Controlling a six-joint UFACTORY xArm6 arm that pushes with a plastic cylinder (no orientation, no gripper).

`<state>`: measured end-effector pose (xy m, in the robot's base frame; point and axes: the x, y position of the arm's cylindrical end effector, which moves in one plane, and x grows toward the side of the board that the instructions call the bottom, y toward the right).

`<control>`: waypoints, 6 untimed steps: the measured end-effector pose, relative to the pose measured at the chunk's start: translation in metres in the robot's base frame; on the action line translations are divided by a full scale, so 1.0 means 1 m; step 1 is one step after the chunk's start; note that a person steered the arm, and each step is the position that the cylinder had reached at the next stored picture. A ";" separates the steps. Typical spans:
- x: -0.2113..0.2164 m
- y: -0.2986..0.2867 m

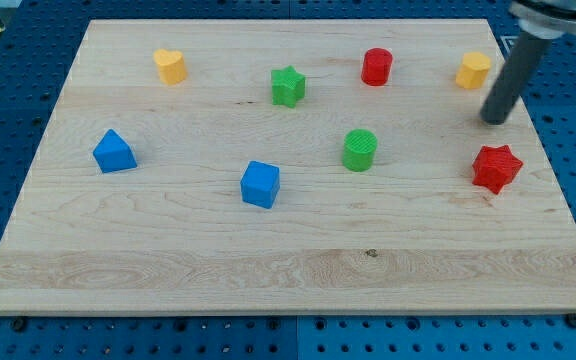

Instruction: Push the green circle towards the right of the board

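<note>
The green circle (pixel 360 150) stands a little right of the board's middle. My tip (pixel 495 120) is far to its right, near the board's right edge. The tip lies just above the red star (pixel 496 167) and below and right of the yellow hexagon (pixel 473 71). It touches no block.
A wooden board (pixel 168 250) lies on a blue pegboard table. On it are a yellow heart (pixel 170 66), a green star (pixel 288 86), a red cylinder (pixel 376 67), a blue triangular block (pixel 114 152) and a blue cube (pixel 260 184).
</note>
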<state>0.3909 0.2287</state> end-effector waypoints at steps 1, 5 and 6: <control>0.000 -0.054; 0.060 -0.204; 0.070 -0.147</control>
